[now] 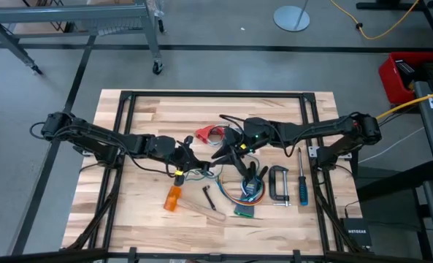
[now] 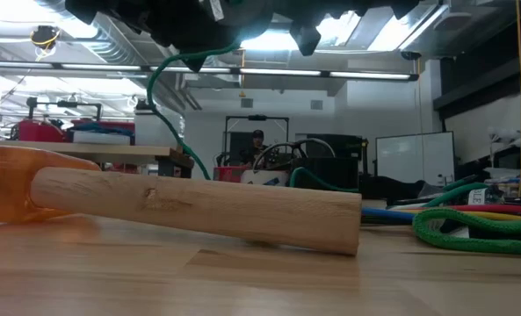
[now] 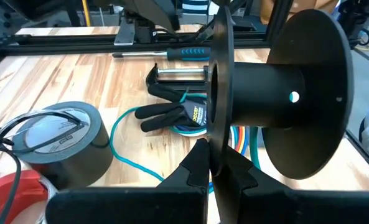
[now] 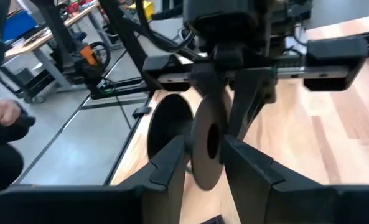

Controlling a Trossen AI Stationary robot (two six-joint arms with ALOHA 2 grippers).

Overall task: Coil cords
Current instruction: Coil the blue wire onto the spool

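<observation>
My left gripper [image 3: 210, 165] is clamped on one flange of the black spool [image 3: 277, 99], and my right gripper [image 4: 204, 163] is still part open around the spool's other flange. The cords [image 3: 172, 127] lie loose on the table [image 3: 78, 74] just beyond the spool, beside the grey tape roll [image 3: 56, 140].

Most of the table [image 1: 128, 117] lies bare along its far edge and its left side. The middle is crowded: both arms meet over a black spool [image 3: 277, 93], with the grey tape roll [image 3: 53, 140] beside it. Nearer the front, a clamp [image 1: 278, 184], a screwdriver [image 1: 301, 181], tangled cords [image 1: 234, 191] and a wooden-handled tool [image 2: 198, 209] block the way.
</observation>
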